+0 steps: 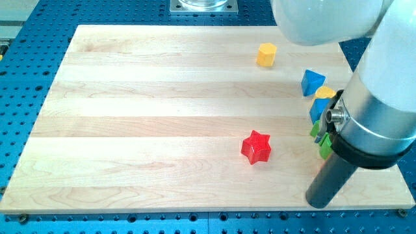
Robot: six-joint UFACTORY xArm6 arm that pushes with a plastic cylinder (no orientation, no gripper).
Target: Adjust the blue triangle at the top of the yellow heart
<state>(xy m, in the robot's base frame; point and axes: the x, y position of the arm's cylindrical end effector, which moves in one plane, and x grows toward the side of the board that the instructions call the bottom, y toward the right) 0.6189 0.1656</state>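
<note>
Well below the blue triangle rests my tip.

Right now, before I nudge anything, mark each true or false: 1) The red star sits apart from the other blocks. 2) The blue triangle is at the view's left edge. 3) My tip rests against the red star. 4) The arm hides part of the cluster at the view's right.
1) True: the red star stands alone mid-board.
2) False: the blue triangle is at the view's right, just above the yellow heart.
3) False: my tip is to the star's right and lower, not touching it.
4) True: the arm covers part of the yellow heart, a blue block and green blocks.
</note>
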